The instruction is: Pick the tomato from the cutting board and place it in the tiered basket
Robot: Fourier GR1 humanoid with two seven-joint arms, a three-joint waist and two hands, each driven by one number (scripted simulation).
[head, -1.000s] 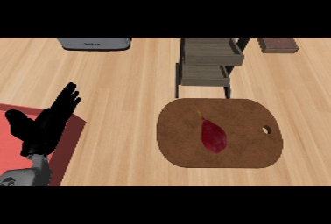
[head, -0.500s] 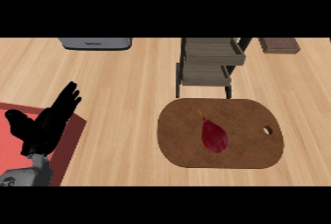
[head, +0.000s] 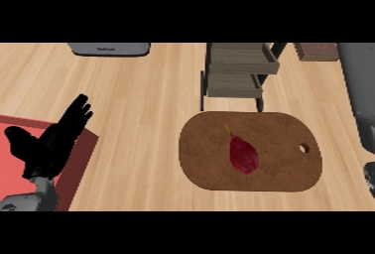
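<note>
A dark red, elongated tomato (head: 243, 155) lies near the middle of the brown oval cutting board (head: 278, 130). Just beyond the board's far edge stands the tiered basket (head: 238, 74), two wooden trays in a dark frame. My left hand (head: 53, 144) rests open at the lower left with its fingers pointing up, far from the tomato and holding nothing. A grey piece of my right arm (head: 360, 84) runs along the right edge, beside the board. No right hand shows.
Under the left hand lies a red mat (head: 81, 163) on the wooden counter. A grey appliance (head: 110, 48) sits at the far edge on the left. At the far right is a brown block (head: 316, 50).
The grey right arm has come into view along the right edge. The left hand, tomato and board have not moved.
</note>
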